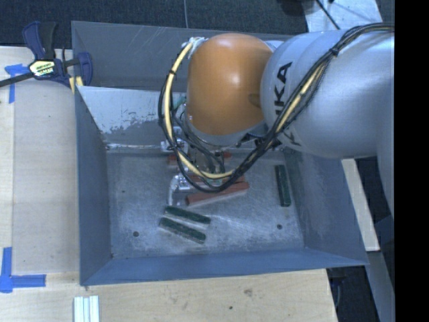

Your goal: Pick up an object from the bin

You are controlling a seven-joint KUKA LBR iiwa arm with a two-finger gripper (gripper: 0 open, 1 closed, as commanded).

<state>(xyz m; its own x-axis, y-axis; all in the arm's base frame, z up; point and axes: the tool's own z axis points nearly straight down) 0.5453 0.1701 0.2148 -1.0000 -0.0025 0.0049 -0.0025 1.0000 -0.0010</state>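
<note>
My gripper [179,189] reaches down near the middle of the bin floor, mostly hidden under the arm's wrist. Its metal tip stands just left of a reddish-brown flat stick [220,192] that lies slanted on the floor. Right below the tip lie two dark green sticks side by side, the upper one [188,215] and the lower one [182,229], both slanting down to the right. I see nothing held by the gripper.
Another dark green stick [283,185] lies lengthwise near the bin's right wall. A small red piece [173,158] peeks out beside the wrist cables. The arm's orange cover and cables hang over the bin's back half.
</note>
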